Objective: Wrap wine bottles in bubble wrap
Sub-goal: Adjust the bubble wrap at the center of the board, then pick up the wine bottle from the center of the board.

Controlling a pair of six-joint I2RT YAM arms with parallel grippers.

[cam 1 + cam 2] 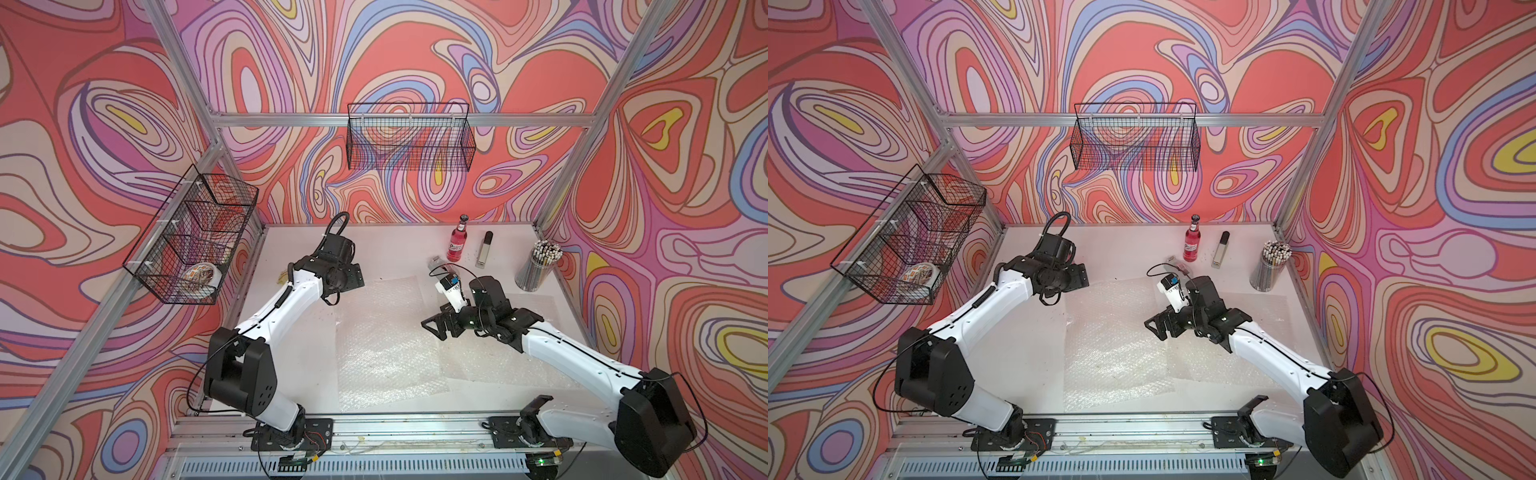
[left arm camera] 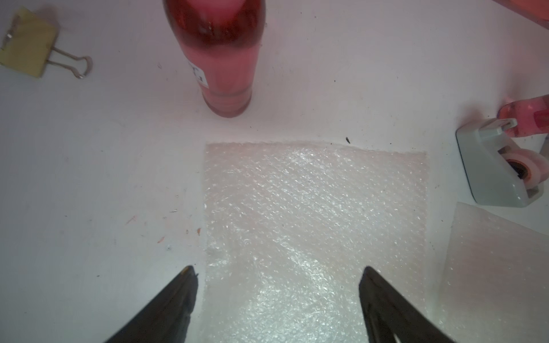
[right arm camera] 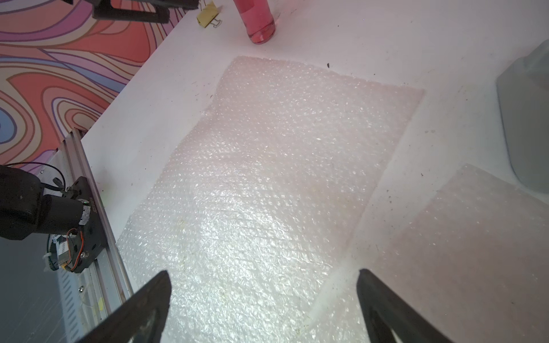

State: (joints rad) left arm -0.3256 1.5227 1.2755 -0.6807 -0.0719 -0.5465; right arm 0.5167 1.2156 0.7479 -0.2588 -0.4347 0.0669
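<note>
One wine bottle (image 2: 221, 59) of pink-red liquid stands upright just past a corner of a bubble wrap sheet (image 2: 315, 222). My left arm hides it in both top views. My left gripper (image 2: 279, 268) hangs open and empty above that sheet's edge, short of the bottle. A second wine bottle (image 1: 456, 245) stands at the back of the table. My right gripper (image 3: 263, 271) is open and empty over the same sheet (image 3: 267, 178), beside a second sheet (image 3: 460, 252) that lies partly under the right arm (image 1: 561, 345).
A grey tape dispenser (image 2: 499, 166) sits in front of the back bottle. A yellow binder clip (image 2: 32, 44) lies left of the near bottle. A silver-and-black bar (image 1: 484, 249) and a cup of pencils (image 1: 538, 266) stand at the back right. Wire baskets (image 1: 409, 137) (image 1: 191, 237) hang on the walls.
</note>
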